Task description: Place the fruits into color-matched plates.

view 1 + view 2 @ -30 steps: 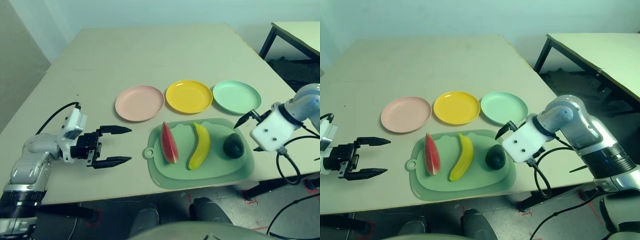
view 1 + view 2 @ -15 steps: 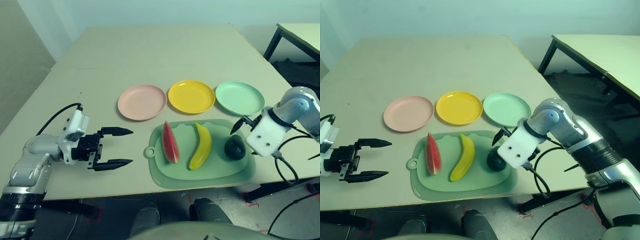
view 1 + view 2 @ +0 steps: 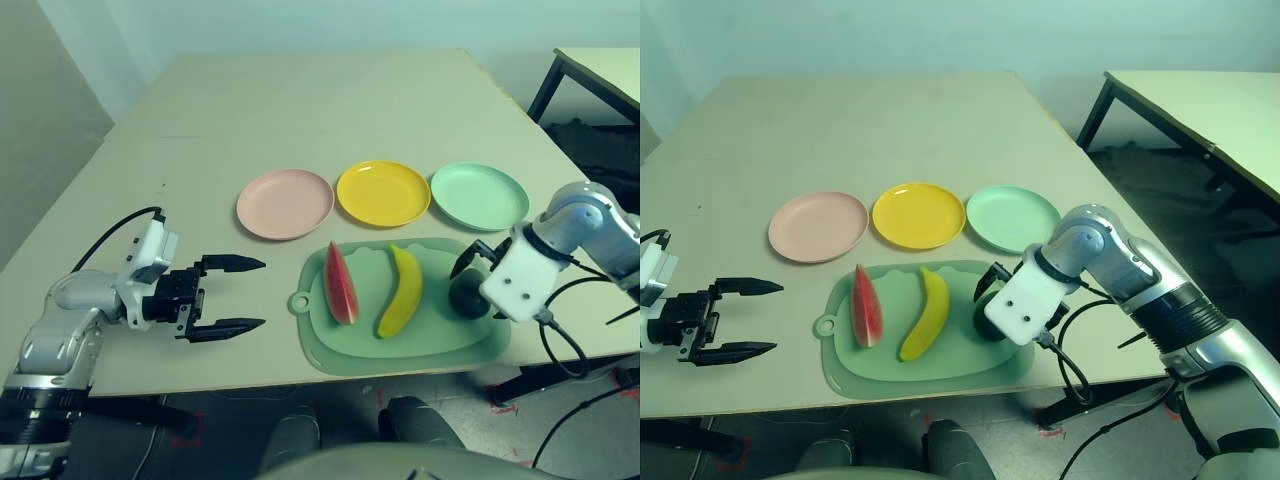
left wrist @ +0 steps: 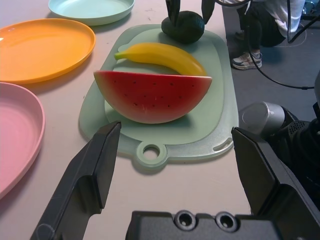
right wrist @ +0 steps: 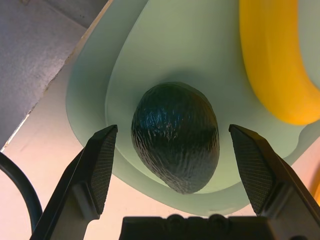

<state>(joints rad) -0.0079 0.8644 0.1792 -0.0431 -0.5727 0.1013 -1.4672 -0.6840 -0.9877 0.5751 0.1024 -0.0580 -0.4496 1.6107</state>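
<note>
At the left of the frame, the left tool [image 3: 263,293] is over the worktop [image 3: 300,110], its 2 fingers apart. Toward the centre, the pink plate [image 3: 285,204] sits above the watermelon [image 3: 340,286]; next come the yellow plate [image 3: 383,193] and the banana [image 3: 402,292]. At right are the green plate [image 3: 480,196] and the avocado [image 3: 467,293], between the right tool's [image 5: 172,132] 2 parted fingers. All 3 fruits lie on the green mat [image 3: 330,358].

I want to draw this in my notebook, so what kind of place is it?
Probably a robot workroom or lab. A silver robot arm reaches over a big plain table, black cables hang beside it, and there's a bare grey floor.
</note>
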